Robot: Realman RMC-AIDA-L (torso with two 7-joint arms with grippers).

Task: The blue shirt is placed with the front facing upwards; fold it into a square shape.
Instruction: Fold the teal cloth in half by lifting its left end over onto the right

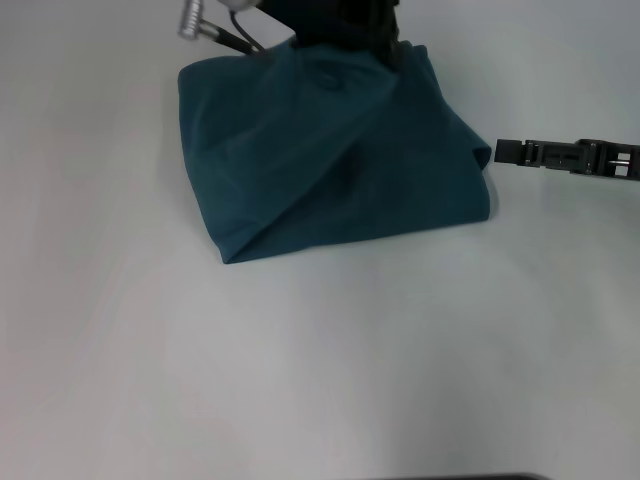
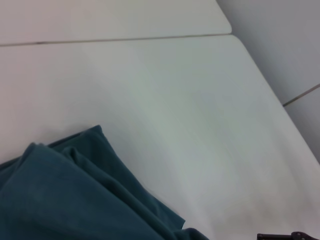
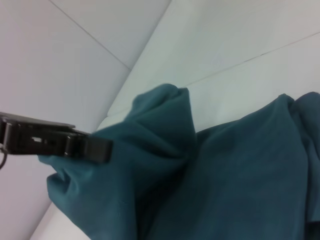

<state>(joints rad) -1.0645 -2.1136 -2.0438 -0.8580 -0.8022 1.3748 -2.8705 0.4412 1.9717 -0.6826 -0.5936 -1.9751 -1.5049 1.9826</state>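
The blue shirt [image 1: 330,160] lies in the head view as a rough, plain teal bundle at the far middle of the white table [image 1: 320,380], with a diagonal fold across it. Its far edge is drawn up into my left gripper [image 1: 360,40], which is shut on the cloth, and its tips are hidden there. My right gripper [image 1: 500,153] hovers level just off the shirt's right corner, pointing at it. In the right wrist view my left gripper holds up a raised bulge of the shirt [image 3: 165,130]. In the left wrist view, folds of the shirt [image 2: 65,195] hang close below.
A silver connector and cables [image 1: 200,22] of the left arm stick out beside the shirt's far left corner. A seam [image 2: 125,39] between table panels runs beyond the shirt. The table's edge [image 2: 270,85] drops off past the right side.
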